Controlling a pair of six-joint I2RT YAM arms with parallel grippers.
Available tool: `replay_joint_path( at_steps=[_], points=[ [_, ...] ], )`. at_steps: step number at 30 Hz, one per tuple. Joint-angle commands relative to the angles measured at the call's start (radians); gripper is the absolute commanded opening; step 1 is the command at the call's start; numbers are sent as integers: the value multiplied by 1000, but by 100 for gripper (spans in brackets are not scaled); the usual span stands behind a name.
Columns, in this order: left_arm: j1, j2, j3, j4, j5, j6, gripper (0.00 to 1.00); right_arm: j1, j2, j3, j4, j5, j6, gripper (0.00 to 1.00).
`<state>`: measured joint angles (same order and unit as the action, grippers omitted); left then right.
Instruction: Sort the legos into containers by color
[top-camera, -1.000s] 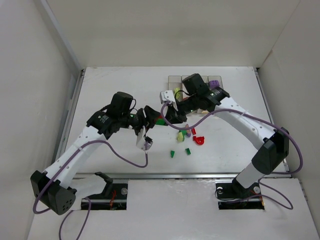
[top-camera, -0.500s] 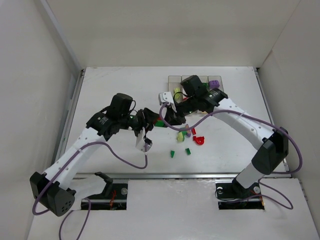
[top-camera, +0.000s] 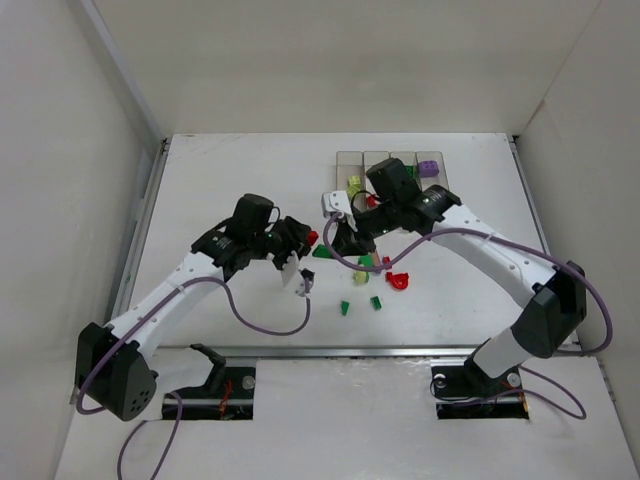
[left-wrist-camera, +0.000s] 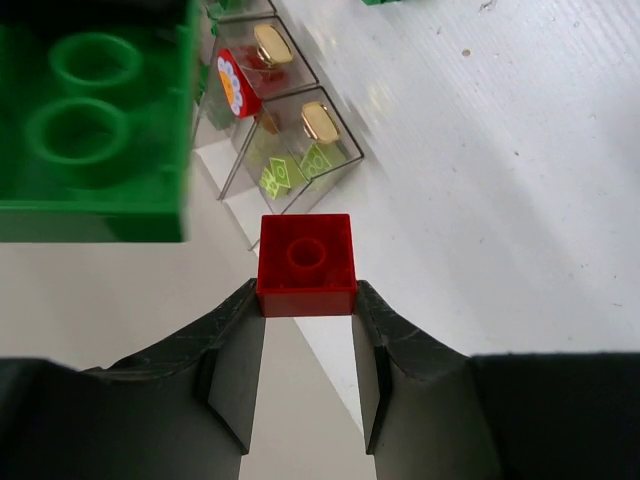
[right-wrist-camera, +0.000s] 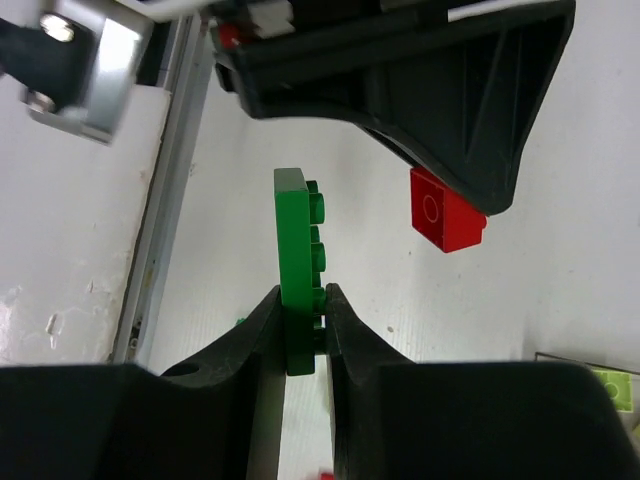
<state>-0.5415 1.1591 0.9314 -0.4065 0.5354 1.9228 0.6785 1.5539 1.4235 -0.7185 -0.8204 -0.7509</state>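
Where left end effector pinches, red lego sits (apparently centred)

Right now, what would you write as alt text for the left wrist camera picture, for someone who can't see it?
The left tool pinches a small red brick between its two dark fingers, viewed from behind them. A nearer green brick fills the upper left corner, and clear bins holding a few pieces stand on the white table beyond.

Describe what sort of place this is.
Probably a lab robot cell: white panels enclose a white table, two arms are bolted at its near edge, with legos and clear containers laid out.
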Motion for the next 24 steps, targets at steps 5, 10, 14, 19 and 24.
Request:
replay_joint_path(
  at_steps=[5, 10, 14, 19, 24],
  points=[
    [8, 2, 6, 60, -37, -100, 0, 9, -40, 0, 27, -48, 5, 0],
    [17, -21, 6, 60, -28, -120, 0, -34, -18, 0, 16, -48, 5, 0],
    [17, -39, -3, 60, -28, -175, 0, -134, -18, -20, 143, 35, 230, 0],
    [17, -39, -3, 119, -8, -344, 0, -302, -18, -78, 444, 521, 678, 0],
    [17, -16, -3, 213, -8, -516, 0, -321, 107, -2, 476, 889, 921, 0]
  ],
)
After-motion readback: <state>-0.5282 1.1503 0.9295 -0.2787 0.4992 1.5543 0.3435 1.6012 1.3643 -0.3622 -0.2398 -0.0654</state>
